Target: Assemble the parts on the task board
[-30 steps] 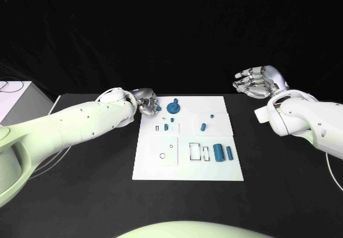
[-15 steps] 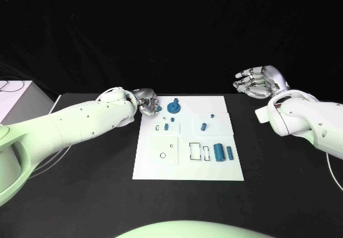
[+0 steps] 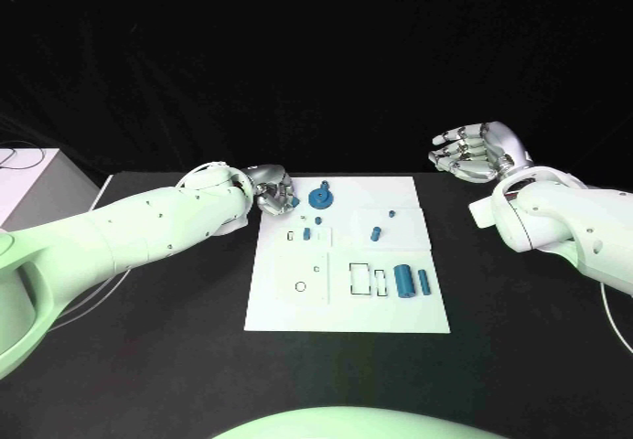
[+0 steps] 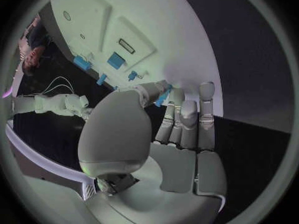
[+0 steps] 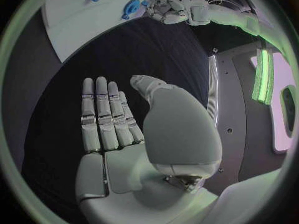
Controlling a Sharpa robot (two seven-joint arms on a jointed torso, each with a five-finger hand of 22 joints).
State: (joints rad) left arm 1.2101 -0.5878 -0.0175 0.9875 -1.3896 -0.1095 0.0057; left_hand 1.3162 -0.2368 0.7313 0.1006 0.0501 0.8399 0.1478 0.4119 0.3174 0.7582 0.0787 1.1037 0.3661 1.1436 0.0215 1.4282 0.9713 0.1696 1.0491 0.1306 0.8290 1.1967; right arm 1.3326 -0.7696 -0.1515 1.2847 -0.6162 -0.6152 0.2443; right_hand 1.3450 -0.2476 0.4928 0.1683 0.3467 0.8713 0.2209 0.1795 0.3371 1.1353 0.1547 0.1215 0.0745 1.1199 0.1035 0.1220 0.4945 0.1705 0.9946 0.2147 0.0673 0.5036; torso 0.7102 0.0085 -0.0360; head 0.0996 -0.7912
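The white task board (image 3: 346, 306) lies in the middle of the black table. On it are a round blue part (image 3: 321, 197), small blue pegs (image 3: 376, 233) and blue cylinders (image 3: 402, 282). My left hand (image 3: 271, 195) hovers at the board's far left corner. In the left wrist view this hand (image 4: 162, 149) pinches a small blue part (image 4: 164, 95) between thumb and finger, over the board (image 4: 149, 25). My right hand (image 3: 475, 154) is raised beyond the board's far right corner. Its fingers (image 5: 99, 114) are slightly curled and close together, with nothing in them.
A white box (image 3: 33, 183) stands at the table's left edge, with a thin cable (image 3: 99, 293) running beside my left arm. The board (image 5: 74, 20) has recessed slots (image 3: 359, 279) and small holes (image 3: 301, 287) near its front half.
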